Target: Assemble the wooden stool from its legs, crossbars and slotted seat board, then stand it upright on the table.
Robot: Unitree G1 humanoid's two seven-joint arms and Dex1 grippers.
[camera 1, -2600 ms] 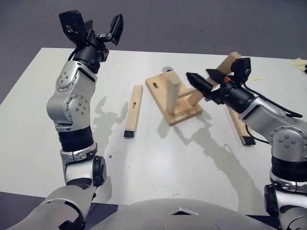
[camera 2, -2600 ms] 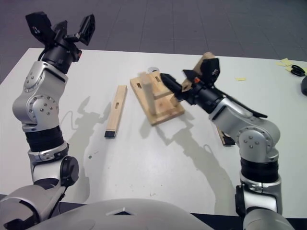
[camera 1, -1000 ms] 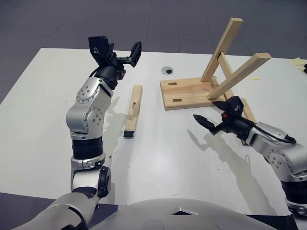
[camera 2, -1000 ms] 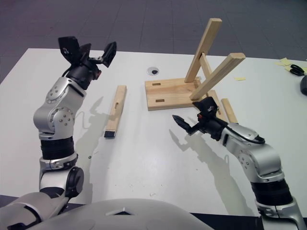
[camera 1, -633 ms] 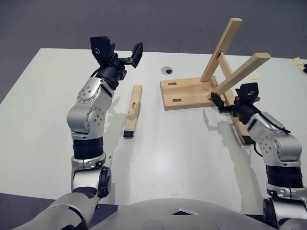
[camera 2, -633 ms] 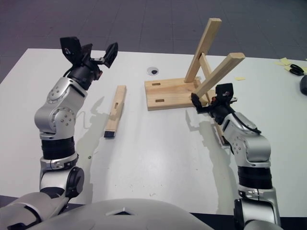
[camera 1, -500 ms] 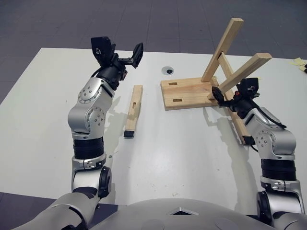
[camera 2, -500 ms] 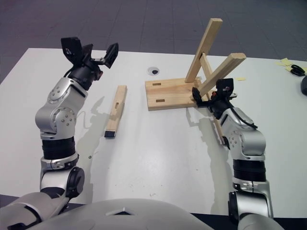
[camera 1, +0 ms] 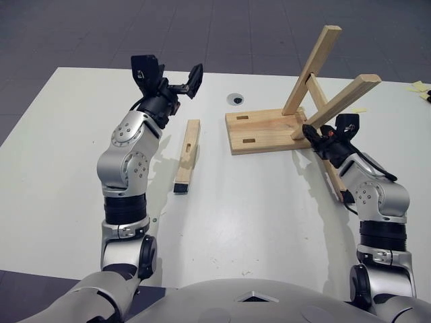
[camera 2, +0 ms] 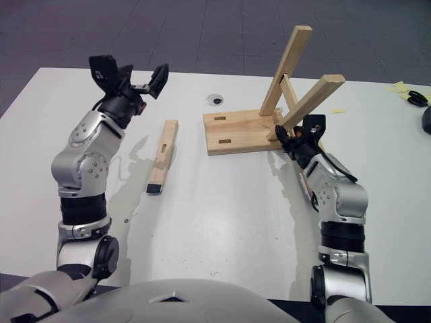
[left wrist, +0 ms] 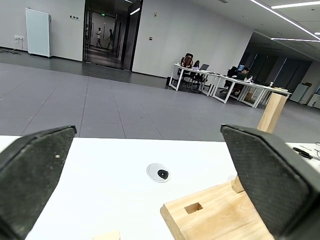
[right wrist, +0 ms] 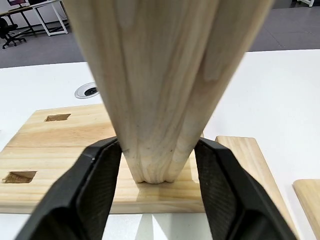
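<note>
The slotted seat board [camera 1: 259,131] lies flat on the table with two legs slanting up from its right end, one taller [camera 1: 313,64] and one lower [camera 1: 340,97]. My right gripper [camera 1: 322,131] sits at the base of the lower leg [right wrist: 165,85], shut on it with a finger [right wrist: 95,185] pressed against each side. A loose leg [camera 1: 186,153] with a slot and a black end lies left of the board. My left gripper [camera 1: 168,73] is held open in the air above the table's back left, with nothing in it.
Another flat wooden piece [camera 1: 335,176] lies on the table under my right forearm, and more wood [right wrist: 307,192] shows beside it. A round cable hole [camera 1: 235,99] sits behind the seat board. Yellow sticky notes [camera 1: 419,86] lie at the far right edge.
My right gripper went down to the lower leg's base and took hold of it. The left arm came down a little.
</note>
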